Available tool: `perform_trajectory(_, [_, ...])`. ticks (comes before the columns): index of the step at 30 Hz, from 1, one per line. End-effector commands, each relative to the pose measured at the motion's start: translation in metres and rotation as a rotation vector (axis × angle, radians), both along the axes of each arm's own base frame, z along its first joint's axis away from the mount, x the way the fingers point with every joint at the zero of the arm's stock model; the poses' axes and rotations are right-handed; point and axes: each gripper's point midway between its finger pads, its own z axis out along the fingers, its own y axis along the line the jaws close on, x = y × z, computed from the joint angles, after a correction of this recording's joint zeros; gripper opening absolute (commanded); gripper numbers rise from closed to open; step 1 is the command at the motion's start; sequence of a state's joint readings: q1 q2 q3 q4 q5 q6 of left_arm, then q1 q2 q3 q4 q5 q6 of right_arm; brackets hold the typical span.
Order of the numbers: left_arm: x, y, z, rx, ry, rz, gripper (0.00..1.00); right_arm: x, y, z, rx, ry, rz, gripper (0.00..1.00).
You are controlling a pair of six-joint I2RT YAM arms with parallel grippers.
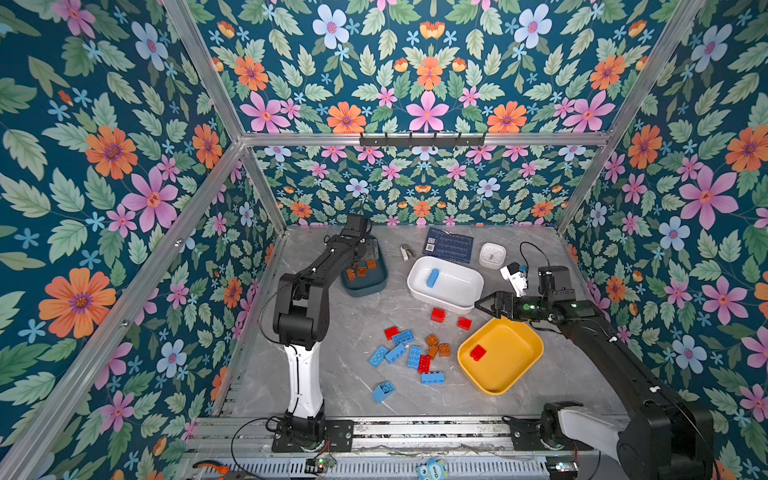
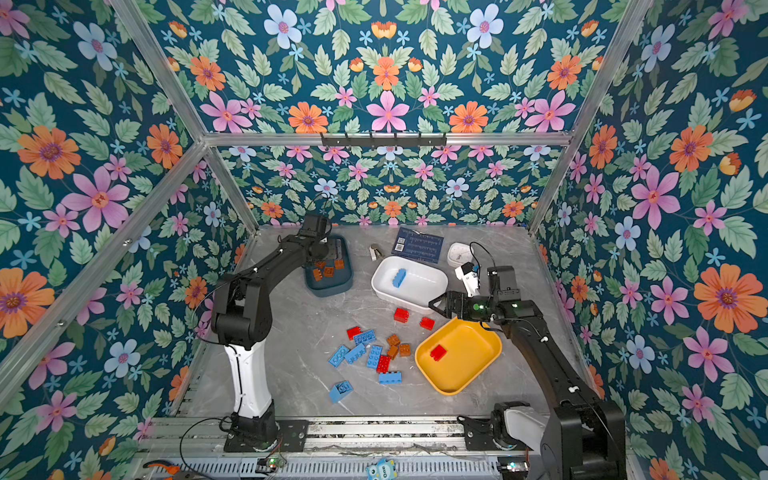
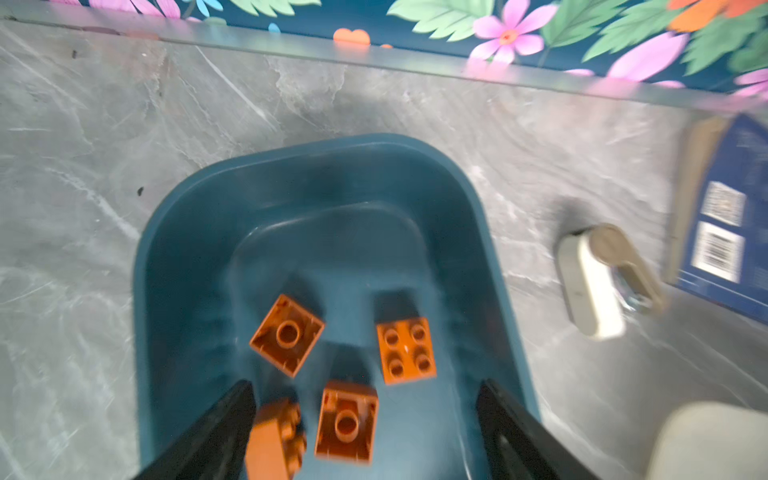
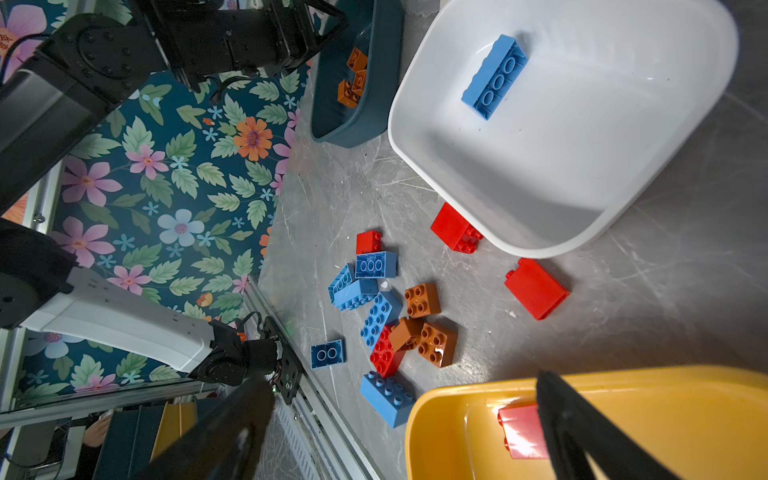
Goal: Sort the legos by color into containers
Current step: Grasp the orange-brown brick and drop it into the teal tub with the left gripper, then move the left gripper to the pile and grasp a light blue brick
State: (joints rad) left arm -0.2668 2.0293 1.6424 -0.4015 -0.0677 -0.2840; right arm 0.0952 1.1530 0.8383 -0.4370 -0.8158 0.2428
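My left gripper hangs open over the dark teal tub, its jaws wide apart with nothing between them. Several orange legos lie in that tub; one orange lego beside a finger is blurred. The white tub holds one blue lego. A red lego lies in the yellow tub. My right gripper is open above the yellow tub's far rim. Loose blue, red and orange legos lie on the table between the arms.
A dark blue card, a white clock and a small beige clip-like item sit along the back. A white device stands by the right arm. Floral walls close three sides; metal rails run along the front.
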Motion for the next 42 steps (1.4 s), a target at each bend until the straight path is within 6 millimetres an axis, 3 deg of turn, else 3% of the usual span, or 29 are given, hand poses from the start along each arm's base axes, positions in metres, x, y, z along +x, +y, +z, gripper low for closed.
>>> perform_trajectory(1, [-0.033, -0.011, 0.007, -0.036, 0.05, -0.037, 0.86, 0.0, 0.003, 0.007, 0.021, -0.014, 0.013, 0.99])
perform_trajectory(7, [-0.113, -0.03, 0.012, -0.022, 0.09, -0.103, 0.86, -0.002, 0.004, 0.008, 0.026, -0.014, 0.024, 0.99])
perform_trajectory(11, [-0.17, -0.045, 0.004, 0.015, 0.137, -0.17, 0.86, -0.004, 0.004, 0.006, 0.028, -0.009, 0.028, 0.99])
perform_trajectory(15, [-0.221, -0.035, -0.015, 0.074, 0.23, -0.18, 0.81, -0.006, 0.005, 0.005, 0.032, -0.008, 0.032, 0.99])
perform_trajectory(20, [-0.268, -0.031, -0.026, 0.043, 0.285, -0.186, 0.73, -0.011, 0.004, 0.001, 0.033, -0.003, 0.03, 0.99])
perform_trajectory(24, [-0.302, -0.037, -0.051, 0.03, 0.35, -0.196, 0.68, -0.012, 0.004, -0.001, 0.038, -0.001, 0.029, 0.99])
perform_trajectory(29, [-0.325, -0.036, -0.076, 0.056, 0.404, -0.198, 0.62, -0.015, 0.005, -0.002, 0.041, 0.003, 0.033, 0.99])
perform_trajectory(35, [-0.343, -0.039, -0.092, 0.062, 0.442, -0.222, 0.58, -0.017, 0.004, -0.006, 0.038, 0.012, 0.032, 0.99])
perform_trajectory(42, [-0.338, -0.036, -0.101, 0.122, 0.432, -0.225, 0.55, -0.015, 0.004, -0.007, 0.038, 0.015, 0.03, 0.99])
